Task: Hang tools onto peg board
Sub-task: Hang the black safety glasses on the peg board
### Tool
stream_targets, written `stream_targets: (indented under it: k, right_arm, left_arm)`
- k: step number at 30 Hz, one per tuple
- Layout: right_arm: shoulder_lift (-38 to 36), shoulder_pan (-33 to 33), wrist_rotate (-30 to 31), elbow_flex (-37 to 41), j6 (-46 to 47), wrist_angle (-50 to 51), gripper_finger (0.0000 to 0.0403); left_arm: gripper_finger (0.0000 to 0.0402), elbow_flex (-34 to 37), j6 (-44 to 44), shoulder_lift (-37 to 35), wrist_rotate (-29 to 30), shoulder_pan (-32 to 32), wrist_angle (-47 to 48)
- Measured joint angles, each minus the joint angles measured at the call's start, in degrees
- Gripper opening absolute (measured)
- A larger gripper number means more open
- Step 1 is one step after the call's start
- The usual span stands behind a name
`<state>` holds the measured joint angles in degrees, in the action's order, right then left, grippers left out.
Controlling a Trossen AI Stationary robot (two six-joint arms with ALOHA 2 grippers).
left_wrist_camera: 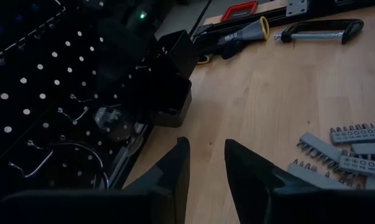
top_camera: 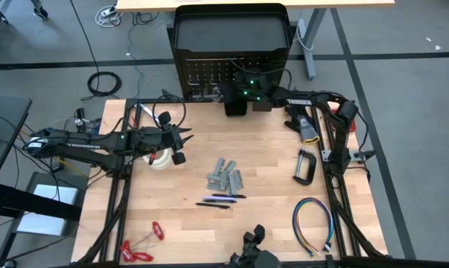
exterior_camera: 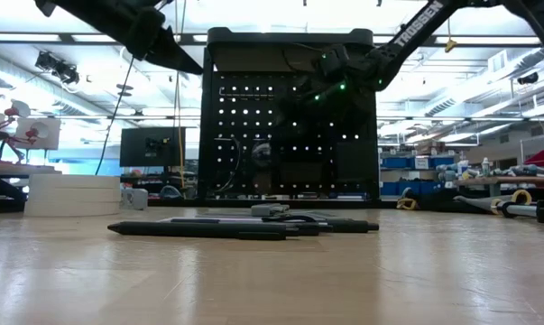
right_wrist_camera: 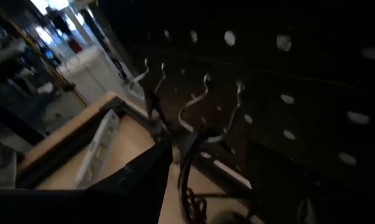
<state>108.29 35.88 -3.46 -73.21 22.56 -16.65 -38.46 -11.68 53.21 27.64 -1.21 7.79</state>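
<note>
Pens (exterior_camera: 240,228) foremost | right gripper (top_camera: 237,95) at peg board (top_camera: 231,45), state unclear | left gripper (top_camera: 181,143) open

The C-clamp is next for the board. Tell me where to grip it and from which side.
Grip the black C-clamp across the straight spine of its C, coming straight down from above. It lies flat on the table, and the spine is its longest plain stretch, clear of the screw. The multicoloured wire loop lies apart from it.

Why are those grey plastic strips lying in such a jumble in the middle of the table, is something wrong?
Nothing looks broken. The grey bit holders lie in a loose, crisscrossed heap, with dark pens beside them, apparently waiting to be hung on the peg board. The black C-clamp lies flat near the right edge.
</note>
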Motion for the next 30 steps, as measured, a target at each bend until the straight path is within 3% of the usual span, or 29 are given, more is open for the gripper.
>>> stream_targets:
  k: [7, 12, 17, 22, 30]
  right_arm:
    - [-5.4, -4.2, 3.7, 0.0, -3.3, 8.5, 0.0213]
    - [-11.3, -10.6, 6.9, 0.0, -4.8, 14.3, 0.0202]
    - [-18.5, -19.8, 12.8, 0.0, -6.0, 21.2, 0.0190]
    - [-24.1, -30.0, 21.3, 0.0, -8.2, 28.4, 0.0182]
    - [-27.8, -42.9, 34.2, 0.0, -8.3, 37.7, 0.0174]
  left_arm:
    - [0.0106, 1.7, 2.0, 0.7, -2.9, -2.8, -2.0]
    - [0.0105, 2.2, 4.2, 4.3, -4.6, -5.6, -3.1]
    - [0.0077, 2.2, 4.4, 13.6, -7.6, -9.2, -10.8]
    - [0.0011, -1.1, 1.4, 24.3, -13.1, -14.5, -18.5]
    - [0.0003, -10.4, -0.2, 37.4, -18.2, -21.8, -23.0]
